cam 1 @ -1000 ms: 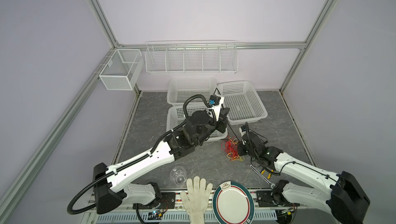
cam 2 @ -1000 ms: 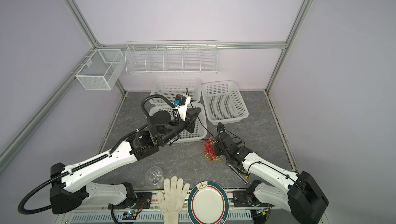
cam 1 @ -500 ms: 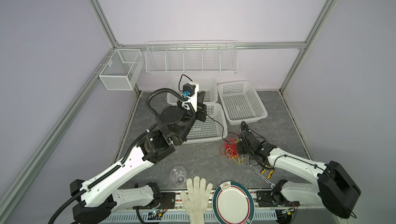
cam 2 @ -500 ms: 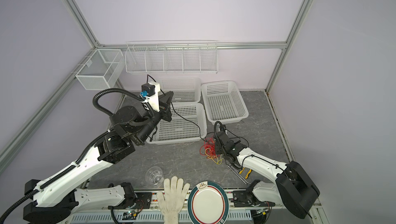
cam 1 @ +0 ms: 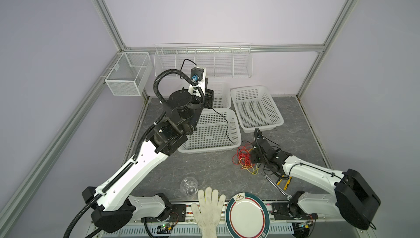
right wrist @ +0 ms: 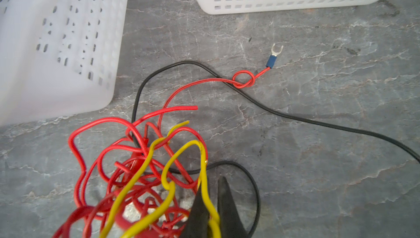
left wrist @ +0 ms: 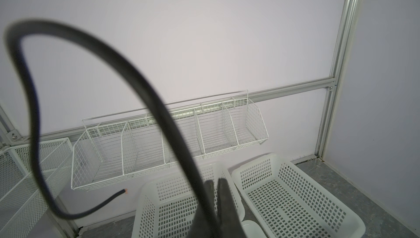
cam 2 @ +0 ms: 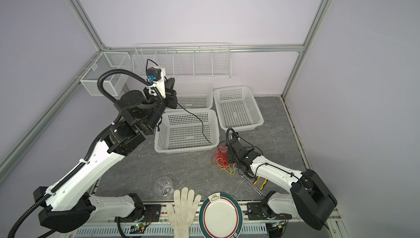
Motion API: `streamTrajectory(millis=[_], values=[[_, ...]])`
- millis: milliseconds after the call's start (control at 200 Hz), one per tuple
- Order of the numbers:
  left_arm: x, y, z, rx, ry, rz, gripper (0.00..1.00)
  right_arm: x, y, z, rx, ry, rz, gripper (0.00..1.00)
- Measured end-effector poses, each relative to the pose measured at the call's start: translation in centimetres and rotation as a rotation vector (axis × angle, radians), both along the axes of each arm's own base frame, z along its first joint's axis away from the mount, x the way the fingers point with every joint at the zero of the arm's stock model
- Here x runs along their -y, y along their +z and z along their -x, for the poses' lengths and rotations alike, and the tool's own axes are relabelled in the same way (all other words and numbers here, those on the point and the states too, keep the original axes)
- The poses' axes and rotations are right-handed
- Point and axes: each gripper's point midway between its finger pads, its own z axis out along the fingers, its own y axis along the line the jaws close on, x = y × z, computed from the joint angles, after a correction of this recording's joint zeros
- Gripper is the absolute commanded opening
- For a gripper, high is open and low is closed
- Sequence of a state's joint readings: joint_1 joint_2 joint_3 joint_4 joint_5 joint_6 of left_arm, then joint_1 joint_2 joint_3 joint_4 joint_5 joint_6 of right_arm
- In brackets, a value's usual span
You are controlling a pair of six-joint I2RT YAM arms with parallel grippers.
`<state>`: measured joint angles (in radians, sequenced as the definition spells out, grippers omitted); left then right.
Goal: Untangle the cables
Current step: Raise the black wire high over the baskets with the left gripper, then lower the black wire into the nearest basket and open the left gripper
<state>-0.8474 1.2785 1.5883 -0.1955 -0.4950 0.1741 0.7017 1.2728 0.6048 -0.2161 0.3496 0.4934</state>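
Item: three cables, partly knotted, on the grey table [cam 1: 204, 168]. Location: the tangle [cam 1: 244, 157] lies just off the near right corner of the front basket [cam 1: 237, 134], shown in both top views. Red cable [right wrist: 109, 120]: the bulk of the knot, many tight loops, plus one small closed loop just short of its fork terminal [right wrist: 271, 60]. Yellow cable [right wrist: 181, 148]: threaded through the red loops and trailing out on the side nearest the robot. Black cable [cam 1: 223, 120]: free of the tangle, hanging from the left gripper with its lower end over the front basket; another black cable lies on the table at the tangle. Left gripper: raised high over the back of the table, well apart from the tangle, jaws closed on the black cable near one end, which curls loose in the left wrist view [left wrist: 159, 102]. Right gripper [right wrist: 211, 180]: low, at the tangle itself, jaws pinched on the yellow cable. Governing relation: the held black cable hangs from the left gripper, clear of the knot and away from the right gripper, which is the nearer arm by far. Judgement: the held black cable is already out, so further pull on it should neither move the tangle nor cinch the red loops.
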Motion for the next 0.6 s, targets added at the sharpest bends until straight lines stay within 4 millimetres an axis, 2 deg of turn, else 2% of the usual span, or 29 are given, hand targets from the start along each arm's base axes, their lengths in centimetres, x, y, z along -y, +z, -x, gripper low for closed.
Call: streamTrajectory(millis=[180, 280, 350, 410, 600], values=[[-0.2, -0.8, -1.5, -0.026, -0.005, -0.013, 0.00, -0.4, -0.2, -0.1, -0.009, 0.011, -0.008, 0.06], [-0.5, -3.1, -2.7, -0.075, -0.005, -0.014, 0.00, -0.8, -0.6, -0.1, -0.028, 0.023, -0.013, 0.06], [-0.4, -6.0, -3.7, -0.133, -0.011, -0.025, 0.00, -1.2, -0.8, -0.1, -0.039, 0.033, -0.017, 0.06], [-0.1, -9.3, -4.4, -0.198, -0.021, -0.046, 0.00, -1.5, -0.8, -0.2, -0.047, 0.042, -0.024, 0.06], [2.4, -21.3, -5.1, -0.439, -0.094, -0.146, 0.00, -2.7, -0.6, -0.2, -0.063, 0.083, -0.056, 0.09]])
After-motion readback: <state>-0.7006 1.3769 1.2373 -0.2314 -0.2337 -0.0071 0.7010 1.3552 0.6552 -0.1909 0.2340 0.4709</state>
